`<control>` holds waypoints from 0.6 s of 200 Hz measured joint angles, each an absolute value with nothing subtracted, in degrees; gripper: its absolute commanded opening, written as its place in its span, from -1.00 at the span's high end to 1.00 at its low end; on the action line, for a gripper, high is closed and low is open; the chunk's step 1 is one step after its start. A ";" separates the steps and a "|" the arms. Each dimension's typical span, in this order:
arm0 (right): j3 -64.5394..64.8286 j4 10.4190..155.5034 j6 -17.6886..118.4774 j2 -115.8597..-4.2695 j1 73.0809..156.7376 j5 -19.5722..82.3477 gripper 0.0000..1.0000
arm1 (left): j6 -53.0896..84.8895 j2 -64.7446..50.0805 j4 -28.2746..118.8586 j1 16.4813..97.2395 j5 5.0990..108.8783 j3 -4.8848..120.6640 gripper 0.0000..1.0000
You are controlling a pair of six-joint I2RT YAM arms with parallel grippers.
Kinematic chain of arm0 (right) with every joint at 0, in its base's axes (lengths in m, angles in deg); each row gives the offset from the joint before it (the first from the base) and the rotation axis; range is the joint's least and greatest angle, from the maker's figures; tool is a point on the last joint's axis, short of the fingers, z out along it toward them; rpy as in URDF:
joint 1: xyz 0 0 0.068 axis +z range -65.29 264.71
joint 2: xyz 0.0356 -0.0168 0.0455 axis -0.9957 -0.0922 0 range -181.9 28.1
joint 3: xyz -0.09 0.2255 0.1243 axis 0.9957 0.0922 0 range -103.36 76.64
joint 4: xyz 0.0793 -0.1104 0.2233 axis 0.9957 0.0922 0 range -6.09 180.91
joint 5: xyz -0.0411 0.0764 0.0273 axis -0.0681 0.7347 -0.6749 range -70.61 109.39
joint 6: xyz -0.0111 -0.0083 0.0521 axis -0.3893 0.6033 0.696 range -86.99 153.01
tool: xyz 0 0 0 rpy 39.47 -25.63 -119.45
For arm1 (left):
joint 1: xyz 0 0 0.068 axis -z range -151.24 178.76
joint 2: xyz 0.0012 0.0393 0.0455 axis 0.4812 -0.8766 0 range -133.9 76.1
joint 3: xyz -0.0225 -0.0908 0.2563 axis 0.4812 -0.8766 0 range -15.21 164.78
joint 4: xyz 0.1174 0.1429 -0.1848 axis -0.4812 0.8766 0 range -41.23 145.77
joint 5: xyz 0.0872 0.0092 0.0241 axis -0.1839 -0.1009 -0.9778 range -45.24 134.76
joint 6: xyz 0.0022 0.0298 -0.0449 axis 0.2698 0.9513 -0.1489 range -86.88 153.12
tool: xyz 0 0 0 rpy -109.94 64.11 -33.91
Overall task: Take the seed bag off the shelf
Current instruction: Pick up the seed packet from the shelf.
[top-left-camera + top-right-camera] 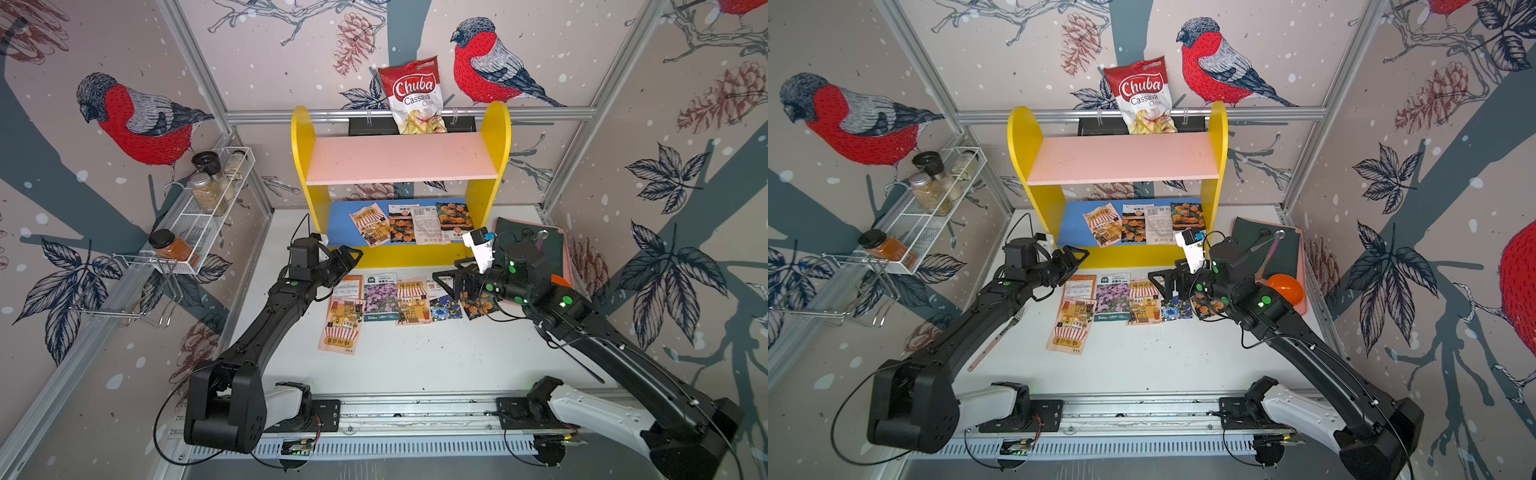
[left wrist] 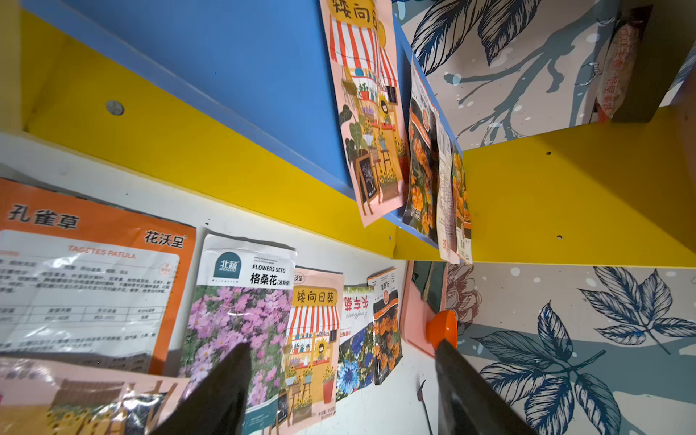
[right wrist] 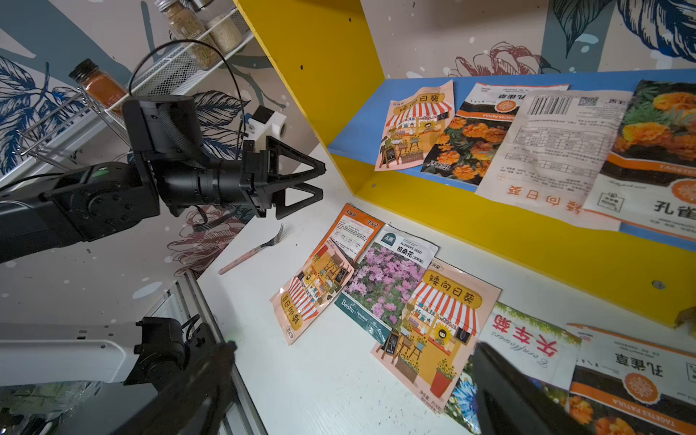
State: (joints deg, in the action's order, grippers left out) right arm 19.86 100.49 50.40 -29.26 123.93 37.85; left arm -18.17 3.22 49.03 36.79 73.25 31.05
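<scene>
Left tool (image 1: 355, 257) gapes before shelf (image 1: 303, 137); right tool (image 1: 444, 269) high, agape.

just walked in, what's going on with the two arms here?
Both arms are empty-handed. The left gripper, jaws open, hovers by the front left corner of the yellow-sided wooden shelf, whose blue lower board holds four paper seed packets. The right gripper, also open, hangs over the row of seed packets on the white table.
</scene>
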 measured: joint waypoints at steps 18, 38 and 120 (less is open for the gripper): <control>20.32 99.53 51.18 -29.11 123.62 37.89 -0.99 | -19.61 1.20 45.11 37.25 73.23 31.09 -0.48; 20.85 98.74 51.66 -28.96 123.32 37.96 -0.99 | -21.05 -1.33 41.77 37.95 73.16 31.61 -0.44; 21.09 97.74 52.65 -28.26 122.68 38.04 -0.99 | -25.73 -13.37 30.23 40.49 71.52 33.69 -0.19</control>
